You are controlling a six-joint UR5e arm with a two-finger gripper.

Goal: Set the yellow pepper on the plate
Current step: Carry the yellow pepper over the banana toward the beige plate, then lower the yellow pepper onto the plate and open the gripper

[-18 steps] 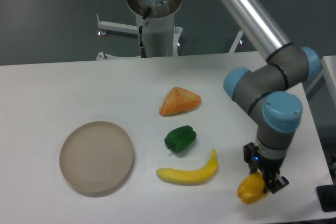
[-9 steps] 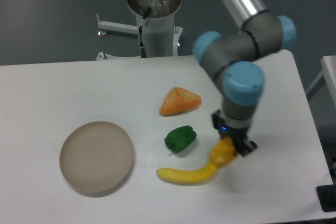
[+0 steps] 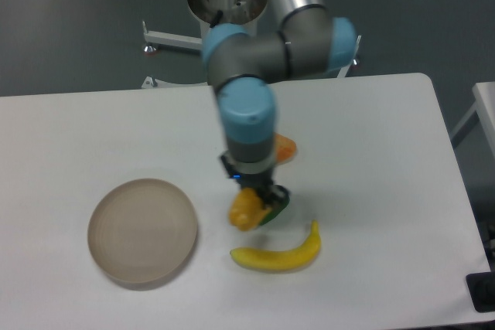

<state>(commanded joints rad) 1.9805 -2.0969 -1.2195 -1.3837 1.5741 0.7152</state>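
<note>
The beige plate (image 3: 142, 229) lay at the left. To its right the gripper (image 3: 254, 205) was clamped on the yellow pepper (image 3: 245, 210), held aloft over the green pepper (image 3: 276, 205). Best carried level, released only once centred above the plate.

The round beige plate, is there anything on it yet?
Empty. The round beige plate shows only bare surface; the small yellow-orange pepper is held in the hand, right of it.

The tool (image 3: 252, 205) grips the yellow pepper (image 3: 245, 211) above the counter (image 3: 371, 191), hiding most of a green pepper (image 3: 277, 203). The plate (image 3: 142, 230) lies at its nine o'clock, a banana (image 3: 278, 252) at five.
</note>
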